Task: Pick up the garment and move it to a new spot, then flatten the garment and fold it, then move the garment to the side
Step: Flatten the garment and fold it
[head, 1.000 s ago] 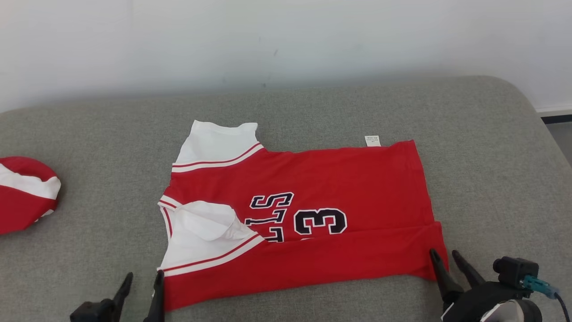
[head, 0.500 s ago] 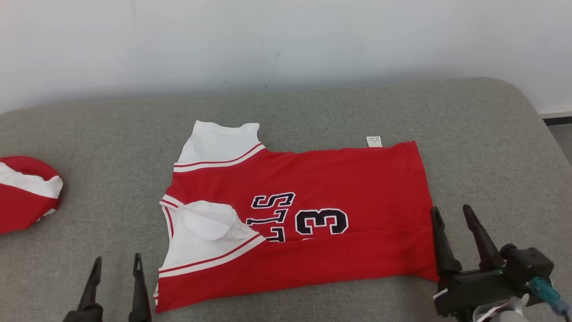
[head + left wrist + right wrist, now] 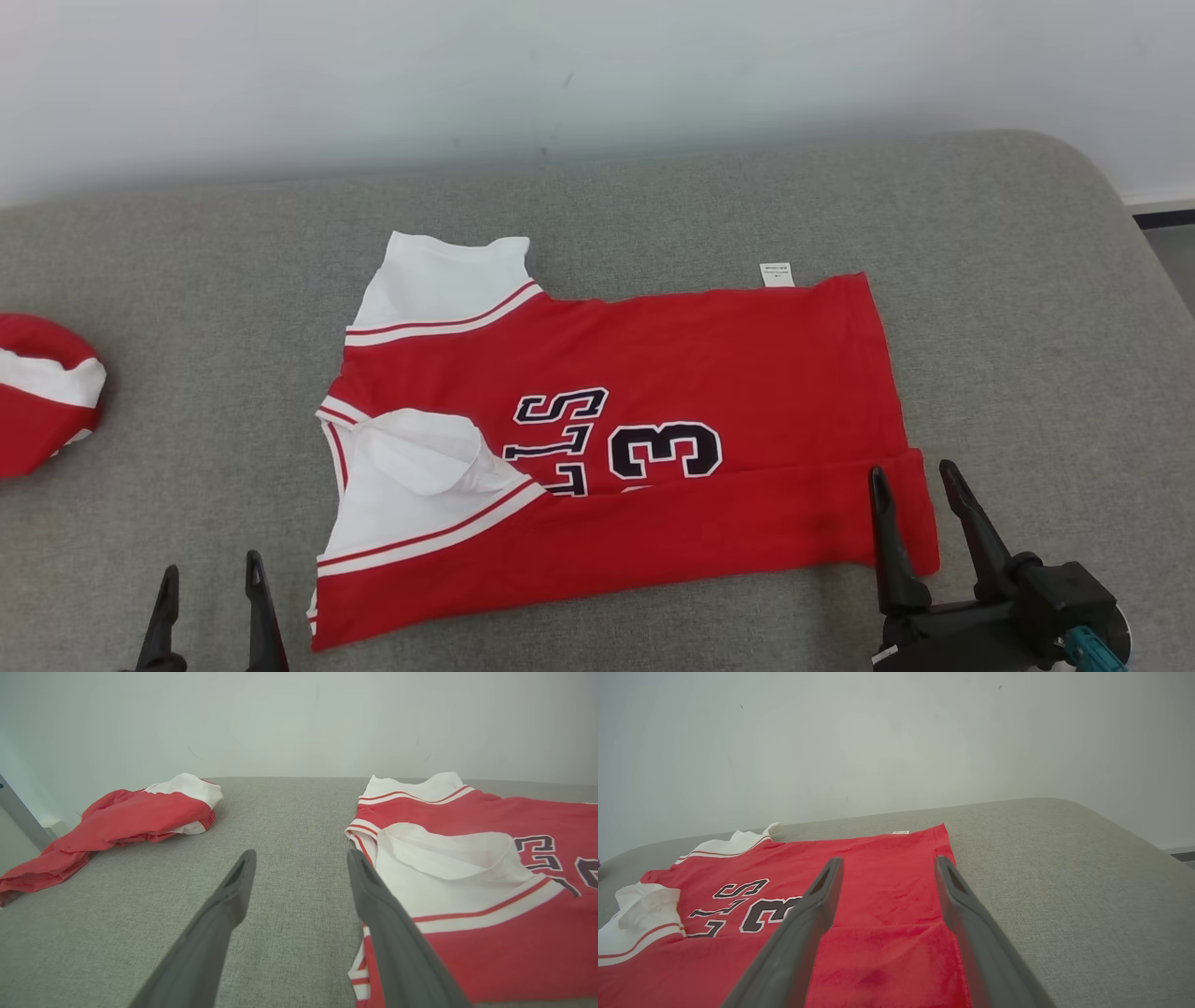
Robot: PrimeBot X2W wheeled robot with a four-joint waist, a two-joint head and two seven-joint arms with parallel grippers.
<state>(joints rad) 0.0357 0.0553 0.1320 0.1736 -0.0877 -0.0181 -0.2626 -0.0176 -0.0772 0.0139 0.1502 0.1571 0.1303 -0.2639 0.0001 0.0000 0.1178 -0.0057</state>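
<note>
A: Head view first. Where is the jersey point(image 3: 691, 392)?

B: Mid-pad, flat on the grey pad point(image 3: 1027, 308). It lies sideways, with the white shoulders to the robot's left and the hem to its right. The near long edge is folded up over the body and covers the lower part of the lettering. A small white label point(image 3: 777, 274) pokes out at the far edge.

A: Grippers?

B: The left gripper point(image 3: 210, 567) is at the lower left, over bare pad just beside the jersey's near shoulder corner. Its jaws are spread with nothing between them. The right gripper point(image 3: 913, 471) is at the lower right by the near hem corner, jaws also wide. One finger overlaps the red cloth; I can't tell whether it touches.

A: Anything else?

B: A second garment point(image 3: 37, 392), red and white and bunched, sits at the pad's left edge, well apart from the jersey. A pale wall point(image 3: 560, 75) stands behind.

A: Left wrist view.

B: The left gripper point(image 3: 301, 854) has its fingers parted over grey weave. The jersey point(image 3: 490, 933) is off to one side, with a rumpled white sleeve and striped trim, its edge passing under one finger. The second garment point(image 3: 140, 816) lies on the other side, slumped near the pad's edge.

A: Right wrist view.

B: The right gripper point(image 3: 888, 859) is splayed, holding nothing. The jersey point(image 3: 887, 952) lies beneath it with the fold line crossing between the fingers. The hem edge runs along one finger, with bare pad beyond it.
</note>
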